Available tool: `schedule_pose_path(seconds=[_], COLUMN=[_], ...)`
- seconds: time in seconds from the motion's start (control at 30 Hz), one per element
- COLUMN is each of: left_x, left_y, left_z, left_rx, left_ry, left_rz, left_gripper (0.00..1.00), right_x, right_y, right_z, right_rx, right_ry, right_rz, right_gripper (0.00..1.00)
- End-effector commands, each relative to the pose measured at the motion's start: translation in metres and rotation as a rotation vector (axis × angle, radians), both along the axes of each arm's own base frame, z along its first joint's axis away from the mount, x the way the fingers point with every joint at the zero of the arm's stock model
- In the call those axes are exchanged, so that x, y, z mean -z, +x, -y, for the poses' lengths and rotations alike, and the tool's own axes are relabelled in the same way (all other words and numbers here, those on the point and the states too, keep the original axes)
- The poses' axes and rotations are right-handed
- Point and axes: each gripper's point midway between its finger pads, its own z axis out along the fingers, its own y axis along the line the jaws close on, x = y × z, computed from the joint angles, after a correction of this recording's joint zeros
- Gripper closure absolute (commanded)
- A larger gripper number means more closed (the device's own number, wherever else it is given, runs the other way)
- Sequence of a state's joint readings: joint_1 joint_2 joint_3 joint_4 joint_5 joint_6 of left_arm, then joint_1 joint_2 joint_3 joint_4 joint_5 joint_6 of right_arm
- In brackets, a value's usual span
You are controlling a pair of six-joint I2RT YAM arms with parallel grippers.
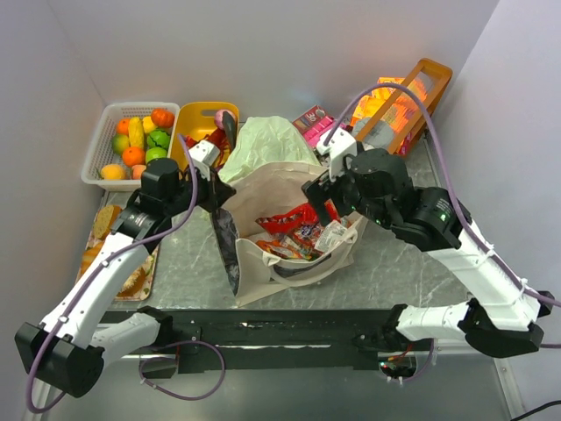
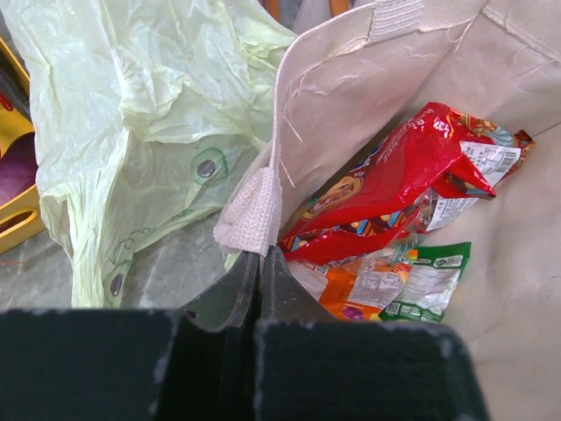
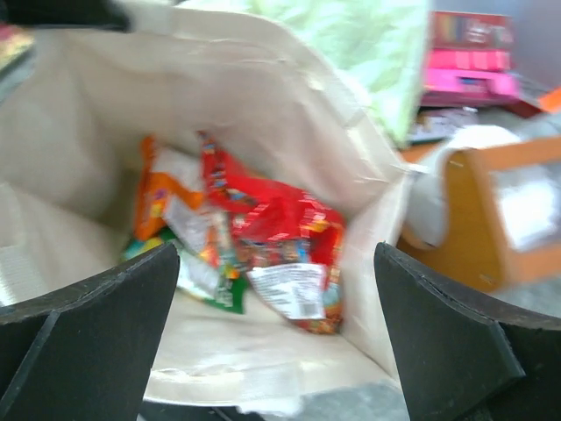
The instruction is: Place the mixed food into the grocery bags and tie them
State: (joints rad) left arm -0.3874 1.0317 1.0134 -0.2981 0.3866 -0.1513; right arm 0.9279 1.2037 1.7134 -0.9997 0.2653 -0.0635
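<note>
Over the tote (image 2: 351, 79), we see the right tool (image 3: 276, 259) spread wide above packets (image 2: 386, 175); the left tool (image 2: 260, 261) pinches its rim.

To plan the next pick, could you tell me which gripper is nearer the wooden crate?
Right. The right gripper hangs open over the canvas tote, beside the wooden crate; the left gripper pinches the tote's opposite rim, farther off.
</note>
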Motion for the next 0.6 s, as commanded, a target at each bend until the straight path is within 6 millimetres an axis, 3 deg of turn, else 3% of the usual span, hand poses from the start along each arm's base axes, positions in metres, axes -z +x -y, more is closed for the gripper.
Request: schedule_pose_path(seconds=[0.0, 0.03, 0.17, 0.3, 0.33, 0.37, 0.43, 0.47, 0.53, 0.57], left_x=[-0.038, -0.039, -0.038, -0.052, -0.054, -0.056, -0.057, -0.058, -0.063, -0.069], left_y=[0.005, 0.005, 0.005, 0.001, -0.001, -0.003, -0.003, 0.005, 0.008, 0.007], left_z=[0.01, 0.011, 0.009, 0.006, 0.006, 0.005, 0.001, -0.012, -0.032, -0.044], left_rx=[0.041, 0.041, 0.016, -0.001, 0.003, -0.001, -0.022, -0.112, -0.256, -0.326], left_ry=[-0.053, -0.058, -0.06, -0.084, -0.092, -0.095, -0.079, -0.063, -0.068, -0.078], left_rz=[0.088, 0.082, 0.064, 0.082, 0.083, 0.086, 0.08, 0.081, 0.038, 0.034], left_gripper=[0.99, 0.99, 0.99, 0.86, 0.8, 0.56, 0.27, 0.07, 0.0, 0.04], right_x=[0.024, 0.037, 0.056, 0.073, 0.076, 0.078, 0.086, 0.089, 0.093, 0.094], right_y=[0.033, 0.039, 0.054, 0.061, 0.063, 0.065, 0.07, 0.07, 0.069, 0.068], right_z=[0.022, 0.027, 0.035, 0.027, 0.028, 0.028, 0.031, 0.031, 0.03, 0.03], right_rx=[0.141, 0.162, 0.195, 0.171, 0.179, 0.186, 0.209, 0.213, 0.212, 0.209], right_ry=[-0.1, -0.124, -0.12, -0.103, -0.112, -0.118, -0.136, -0.142, -0.142, -0.138], right_rz=[0.011, -0.008, -0.035, -0.075, -0.077, -0.08, -0.102, -0.11, -0.123, -0.124], right_gripper=[0.0, 0.01, 0.0, 0.01, 0.01, 0.02, 0.05, 0.15, 0.23, 0.28])
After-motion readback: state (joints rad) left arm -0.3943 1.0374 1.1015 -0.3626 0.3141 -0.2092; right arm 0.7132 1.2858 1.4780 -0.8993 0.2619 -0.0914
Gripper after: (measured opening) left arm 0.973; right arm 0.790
